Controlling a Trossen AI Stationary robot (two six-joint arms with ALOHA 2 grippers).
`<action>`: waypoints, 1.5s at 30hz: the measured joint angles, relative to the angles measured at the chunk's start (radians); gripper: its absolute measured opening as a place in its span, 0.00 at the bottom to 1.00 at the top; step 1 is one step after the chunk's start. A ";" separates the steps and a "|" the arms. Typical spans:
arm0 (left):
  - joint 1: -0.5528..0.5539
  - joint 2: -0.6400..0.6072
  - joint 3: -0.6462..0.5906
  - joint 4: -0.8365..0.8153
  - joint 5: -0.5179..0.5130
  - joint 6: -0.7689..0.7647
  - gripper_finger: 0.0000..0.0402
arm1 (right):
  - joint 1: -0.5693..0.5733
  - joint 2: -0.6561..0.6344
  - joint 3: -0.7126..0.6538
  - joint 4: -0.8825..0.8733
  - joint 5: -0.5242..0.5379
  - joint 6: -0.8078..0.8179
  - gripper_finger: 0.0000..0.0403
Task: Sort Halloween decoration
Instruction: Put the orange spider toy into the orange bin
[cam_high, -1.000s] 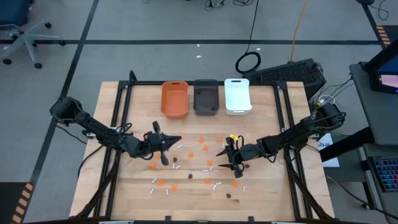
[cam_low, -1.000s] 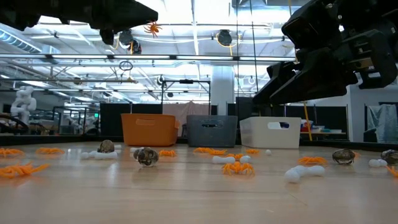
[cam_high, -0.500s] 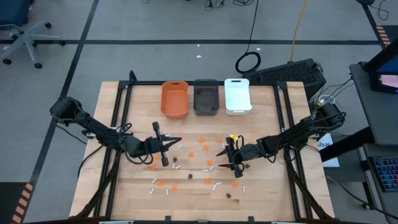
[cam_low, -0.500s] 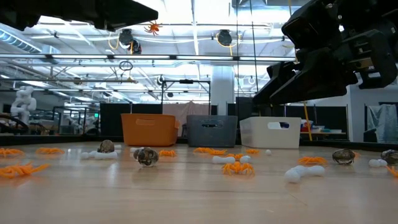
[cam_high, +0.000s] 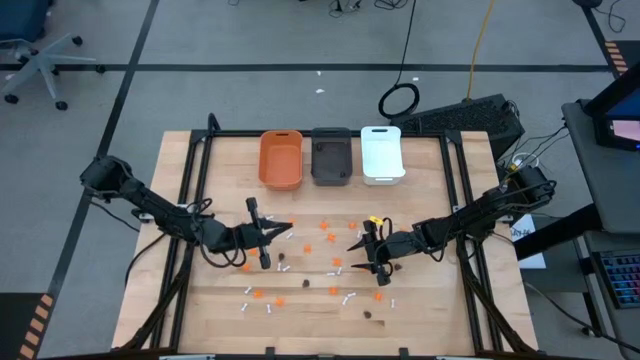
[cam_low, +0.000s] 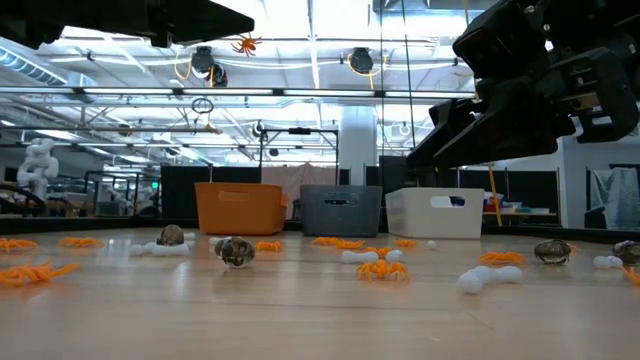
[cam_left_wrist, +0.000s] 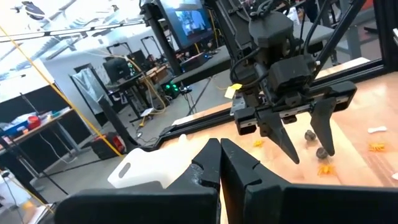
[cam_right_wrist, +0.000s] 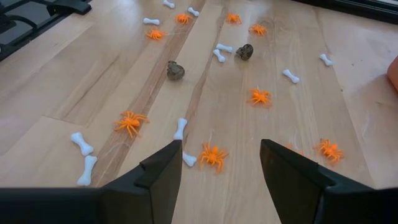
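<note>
High view: left gripper (cam_high: 287, 230) pinched shut on an orange spider (cam_high: 289, 234), raised mid-table. Right gripper (cam_high: 356, 256) gapes wide over scattered pieces. Advise carrying level to the orange bin (cam_high: 281, 158).

Scattered decorations (cam_high: 331, 262) crowd mid-table, bins (cam_high: 331, 157) (far edge) unobstructed

Left gripper (cam_high: 284, 230) jaws closed, right gripper (cam_high: 362, 258) jaws spread, both mid-table
</note>
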 joint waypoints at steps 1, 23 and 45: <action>0.000 0.000 0.000 0.001 0.000 -0.012 0.00 | 0.000 0.000 0.000 0.000 0.000 0.000 0.50; 0.086 0.000 0.016 -0.002 -0.211 -0.569 0.00 | 0.000 0.000 0.000 0.000 0.000 -0.001 0.50; 0.739 -0.002 0.032 -0.331 0.160 -0.813 0.00 | 0.000 0.000 0.000 0.000 0.000 -0.006 0.50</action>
